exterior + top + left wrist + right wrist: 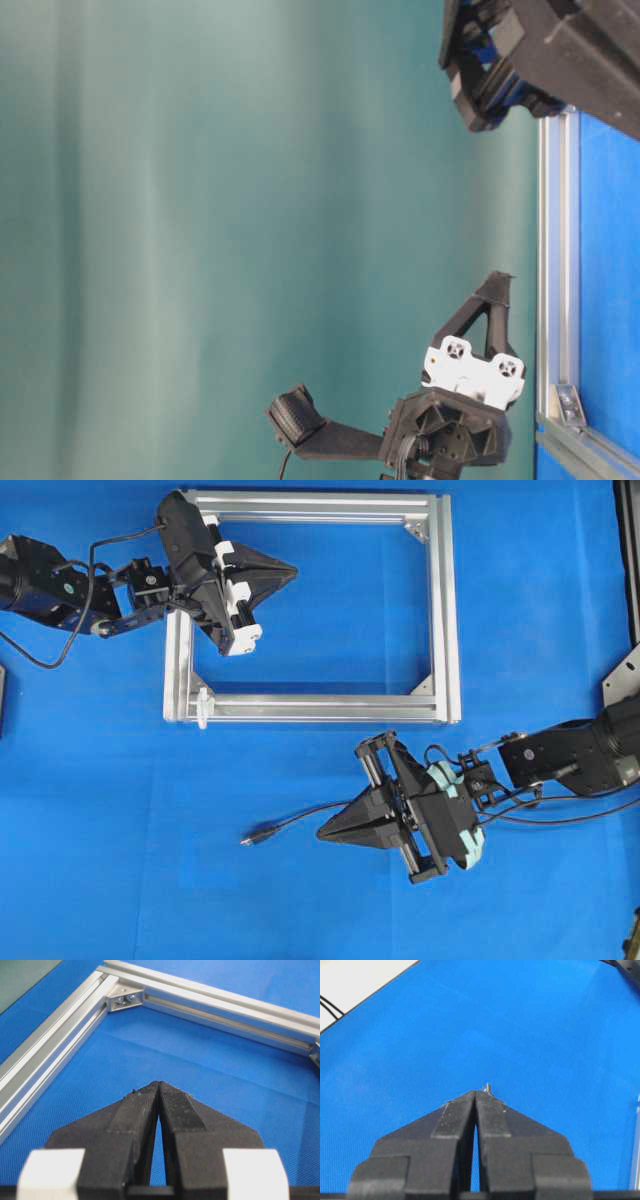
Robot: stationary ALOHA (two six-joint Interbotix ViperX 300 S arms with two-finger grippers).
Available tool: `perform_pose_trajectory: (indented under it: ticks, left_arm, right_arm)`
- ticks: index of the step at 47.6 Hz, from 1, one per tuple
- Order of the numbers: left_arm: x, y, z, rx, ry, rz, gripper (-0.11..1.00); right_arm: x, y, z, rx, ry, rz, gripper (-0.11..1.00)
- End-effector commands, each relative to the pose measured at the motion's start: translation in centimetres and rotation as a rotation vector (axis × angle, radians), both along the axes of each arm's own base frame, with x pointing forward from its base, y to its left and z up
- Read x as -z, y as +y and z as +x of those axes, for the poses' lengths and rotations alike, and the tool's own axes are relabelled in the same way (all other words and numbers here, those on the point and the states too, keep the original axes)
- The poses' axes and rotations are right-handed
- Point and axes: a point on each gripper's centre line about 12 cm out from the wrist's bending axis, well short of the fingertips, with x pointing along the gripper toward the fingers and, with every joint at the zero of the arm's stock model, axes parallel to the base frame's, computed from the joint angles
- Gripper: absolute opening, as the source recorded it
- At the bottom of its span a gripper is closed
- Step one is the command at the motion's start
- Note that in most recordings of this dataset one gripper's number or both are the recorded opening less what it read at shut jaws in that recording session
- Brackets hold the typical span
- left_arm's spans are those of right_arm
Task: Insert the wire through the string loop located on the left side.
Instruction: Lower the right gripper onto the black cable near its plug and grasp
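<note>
Left gripper (285, 572): hangs over the upper left corner of the aluminium frame (443, 610), tips pointing right into the frame's open interior. Fingers (142, 1105) pressed together, nothing between them.

String loop (202, 706): small white piece at the frame's lower left corner, standing just off the rail. It lies below the left gripper in the overhead view and up and to the left of the wire's plug.

Wire (300, 818): thin black cable on the blue tabletop (100, 880), below the frame. Its long axis runs roughly left to right; the plug tip (252, 836) is its leftmost end, and the cable runs back under the right gripper.

Right gripper (330, 832): tips point left, just right of the plug and above the cable. Fingers (487, 1110) closed and holding nothing. Judged the nearer arm for the pickup; the plug must then travel up and left to the loop.
</note>
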Motion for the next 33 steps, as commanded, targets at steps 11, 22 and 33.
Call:
perform_pose_trajectory:
  ticks: [11, 22, 33]
  left_arm:
    - [-1.8, -0.4, 0.0, 0.025, -0.037, 0.020, 0.00]
    - [-1.8, -0.4, 0.0, 0.025, -0.037, 0.022, 0.00]
    - [-1.9, -0.4, 0.1, 0.025, -0.040, 0.023, 0.00]
  right_arm:
    - [-1.5, -1.1, 0.4, 0.060, 0.000, 0.034, -0.02]
    - [-1.4, -1.2, 0.5, 0.069, 0.021, 0.047, -0.02]
    - [-1.3, -1.6, 0.6, 0.085, 0.037, 0.062, 0.04]
